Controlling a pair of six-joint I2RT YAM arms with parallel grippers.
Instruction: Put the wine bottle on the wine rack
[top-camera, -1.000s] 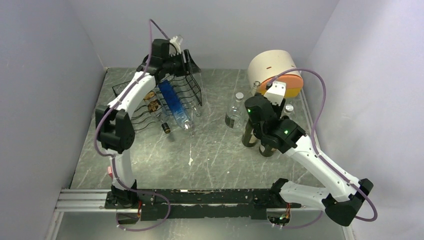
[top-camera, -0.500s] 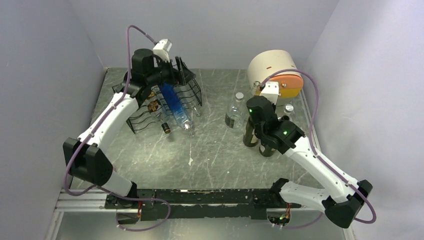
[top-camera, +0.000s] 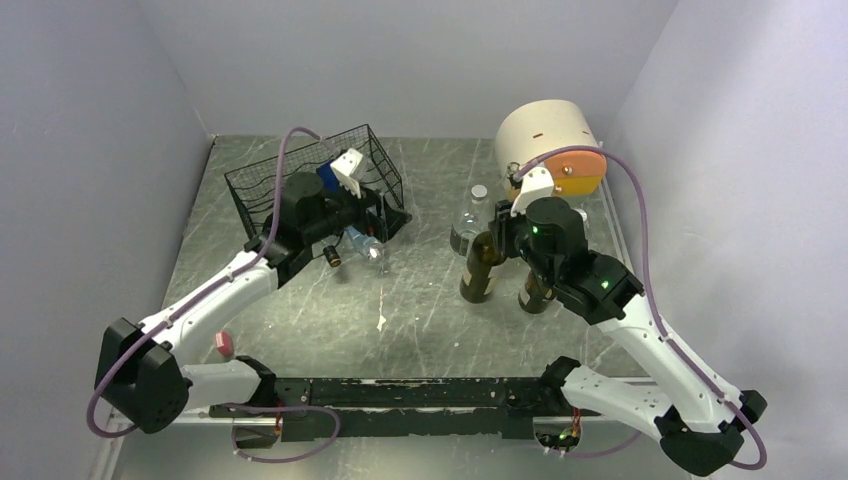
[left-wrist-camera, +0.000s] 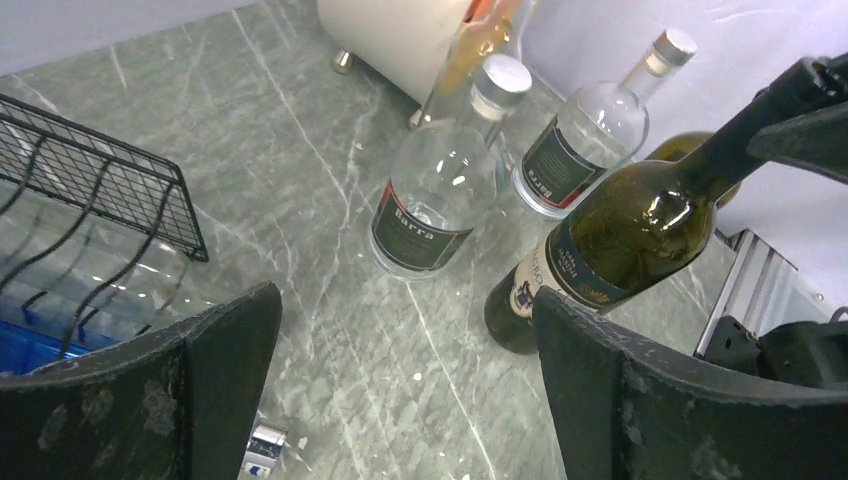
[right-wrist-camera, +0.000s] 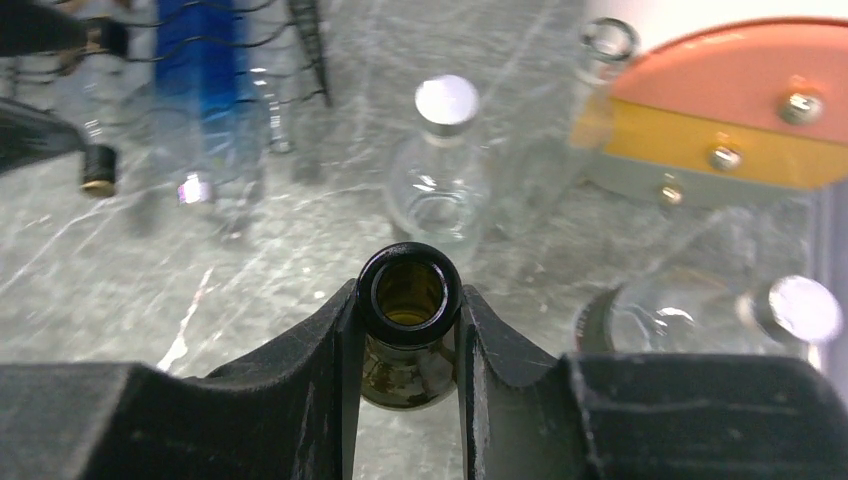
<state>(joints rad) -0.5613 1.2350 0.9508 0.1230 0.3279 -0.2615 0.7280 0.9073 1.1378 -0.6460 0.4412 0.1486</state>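
Grey marble-veined counter (top-camera: 420, 310), matt, boxed in by pale lilac walls. I log the following.

Item 1: wine bottle (top-camera: 482, 268). Dark green glass, glossy, long neck, open mouth with no stopper, cream paper label. It sits right of centre, tilted, well apart from the rack. I cannot tell whether its base is off the counter. The right gripper (right-wrist-camera: 410, 312) has its fingers clenched on the neck just under the lip.

Item 2: wine rack (top-camera: 255, 185). Black wire in wavy rows forming cradles, far left. It already carries a blue bottle (right-wrist-camera: 208, 60) and others lying on their sides.

Item 3: left gripper (left-wrist-camera: 410, 395). Beside the rack, fingers fully released, holding nothing.

Item 4: capped clear bottle (left-wrist-camera: 440, 195), round-shouldered with a silver cap; second dark bottle (top-camera: 535, 292); cream-and-orange drum box (top-camera: 545, 130), smooth-sided.

Step, as I judge it: the grasp is made and the carry is about to start. Next I must lift clear of the neighbours, swing left, lay the bottle flat and find 1 free cradle.
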